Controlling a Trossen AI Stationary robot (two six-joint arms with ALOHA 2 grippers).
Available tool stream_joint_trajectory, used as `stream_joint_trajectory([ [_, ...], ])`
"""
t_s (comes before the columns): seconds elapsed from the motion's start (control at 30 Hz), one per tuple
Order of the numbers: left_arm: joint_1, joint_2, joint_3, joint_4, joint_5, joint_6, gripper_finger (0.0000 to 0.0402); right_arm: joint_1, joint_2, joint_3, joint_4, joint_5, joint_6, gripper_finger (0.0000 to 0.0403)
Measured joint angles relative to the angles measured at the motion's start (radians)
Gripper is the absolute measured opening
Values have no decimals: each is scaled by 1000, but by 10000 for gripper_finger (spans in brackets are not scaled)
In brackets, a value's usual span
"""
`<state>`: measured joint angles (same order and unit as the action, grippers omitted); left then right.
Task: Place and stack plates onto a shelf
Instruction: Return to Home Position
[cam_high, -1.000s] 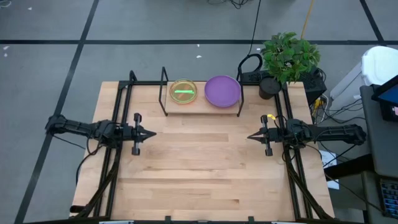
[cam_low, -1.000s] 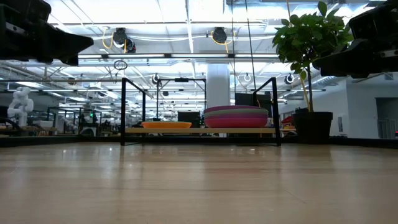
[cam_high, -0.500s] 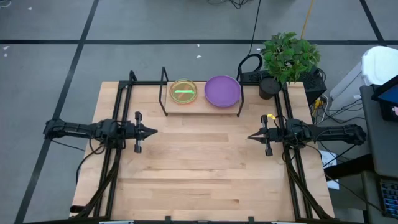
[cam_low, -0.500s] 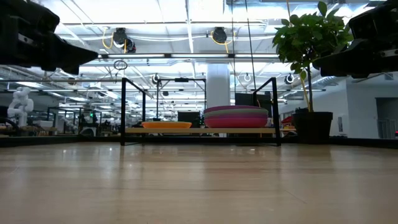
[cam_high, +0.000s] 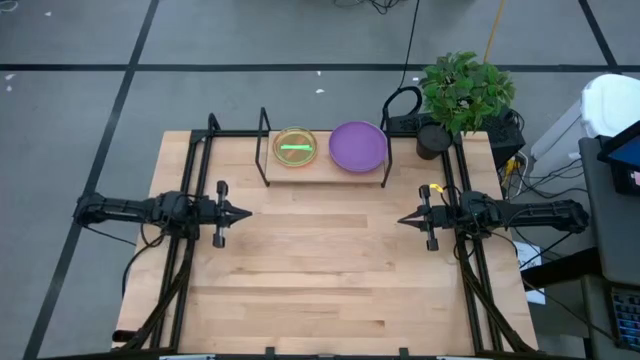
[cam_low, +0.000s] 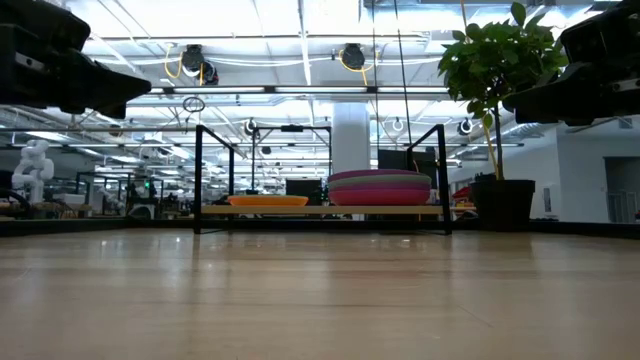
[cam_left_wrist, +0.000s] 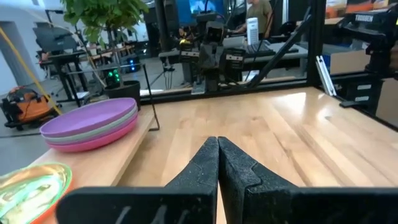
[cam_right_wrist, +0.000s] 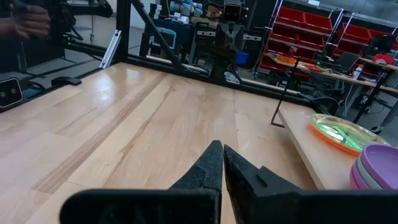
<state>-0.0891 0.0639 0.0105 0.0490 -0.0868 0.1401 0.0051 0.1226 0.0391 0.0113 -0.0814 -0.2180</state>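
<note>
- 2 arms lie along the table sides, pointing inward at each other. The left gripper hangs over the left side, well apart from the shelf. Its fingers are pressed together on nothing.
- 1 small stack sits on the left half of the shelf. A green plate is on top, and the low view shows an orange rim below it.
- The shelf stands at the table's far edge, near the middle, with its black end frames upright.
- 1 big stack fills the shelf's right half, just beside the small stack. Purple is on top and magenta is at the bottom. I cannot count every plate in either stack.
- The right gripper hangs over the right side, well apart from the shelf. Its fingers are together and hold nothing.
- 1 plant stands past the far right corner, out of both arms' way.
- Step in hand, as I judge it: the stacking looks done, since every plate I can see is on the shelf. Both arms look to be at or near their rest pose.
- The next move calls for no grasp. Each arm need only settle into rest on its own side, fingers closed and kept away from the shelf, so that neither stack gets nudged.
</note>
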Motion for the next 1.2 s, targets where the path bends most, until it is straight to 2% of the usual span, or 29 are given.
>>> stream_joint_trajectory([
  [0.17, 0, -63, 1, -24, 8, -3, 3, 0, 0, 0, -4, 0, 0, 0],
  [0.77, 19, -58, 2, -27, -8, -54, 3, 0, 0, 0, -8, 3, 0, 0],
  [1.2, 19, -58, 2, -29, -3, -24, 3, 0, 0, 0, -8, 6, 15, 0],
])
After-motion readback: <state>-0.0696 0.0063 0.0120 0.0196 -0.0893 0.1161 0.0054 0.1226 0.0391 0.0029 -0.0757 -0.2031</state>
